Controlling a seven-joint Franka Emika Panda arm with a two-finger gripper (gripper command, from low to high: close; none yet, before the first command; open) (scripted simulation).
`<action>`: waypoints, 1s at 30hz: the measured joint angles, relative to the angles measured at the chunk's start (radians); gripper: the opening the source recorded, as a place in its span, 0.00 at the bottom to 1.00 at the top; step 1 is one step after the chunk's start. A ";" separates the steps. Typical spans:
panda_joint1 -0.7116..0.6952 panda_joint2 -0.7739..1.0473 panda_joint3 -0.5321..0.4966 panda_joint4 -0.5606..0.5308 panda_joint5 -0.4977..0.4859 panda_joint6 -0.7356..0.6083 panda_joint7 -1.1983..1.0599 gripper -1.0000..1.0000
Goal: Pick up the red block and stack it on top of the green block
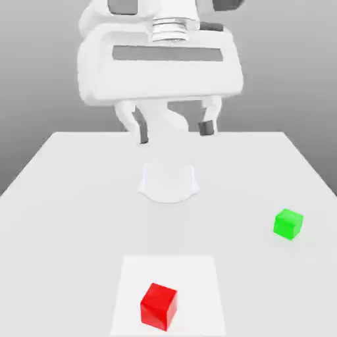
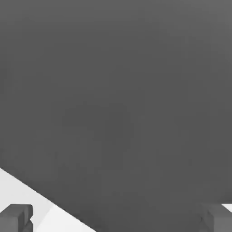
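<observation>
Two cubes untouched | gripper (image 1: 174, 130) high, jaws spread, empty | red block (image 1: 158, 306) well apart from green block (image 1: 288, 224) | risk: off-centre descent nudging red (likely skewed grasp)

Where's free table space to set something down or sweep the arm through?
Free: the table across the exterior view's left, the strip between red block and green block, and the far right corner. Crowded: centre back, under the open gripper and round base.
</observation>
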 joint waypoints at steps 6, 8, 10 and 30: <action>0.027 0.189 -0.026 -0.042 0.048 0.073 -0.266 0.50; 0.027 0.249 -0.026 -0.057 0.053 0.099 -0.346 0.50; 0.020 0.308 -0.023 -0.072 0.048 0.125 -0.420 0.50; -0.031 0.485 0.023 -0.095 0.031 0.229 -0.574 0.00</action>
